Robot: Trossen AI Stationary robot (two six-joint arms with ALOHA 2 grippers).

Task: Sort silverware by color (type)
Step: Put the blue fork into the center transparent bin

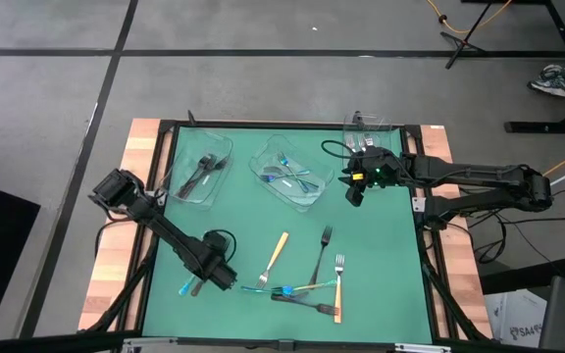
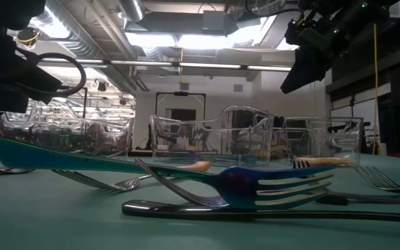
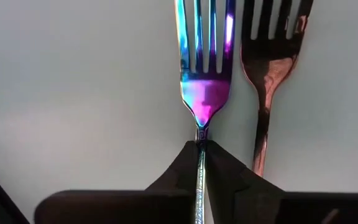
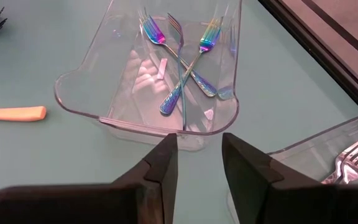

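surface: my green-topped table [image 1: 381, 284] | on it: three clear trays [image 1: 202, 167] along the far side, loose forks [image 1: 325, 253] nearer me

Both arms are dark, almost black, built of slim tube-like links joined by thicker blocky joints. The left arm [image 1: 170, 233] has a chunky boxy shoulder housing and a black cable looping in an arc just above its wrist, while the right arm [image 1: 479, 178] has black cables trailing by its base and small green lights glowing on its bulky wrist block. Each arm's fingers [image 4: 161, 168] are matte black, wedge-shaped plates that taper to flat inner faces, rising from a broad dark crossbar.
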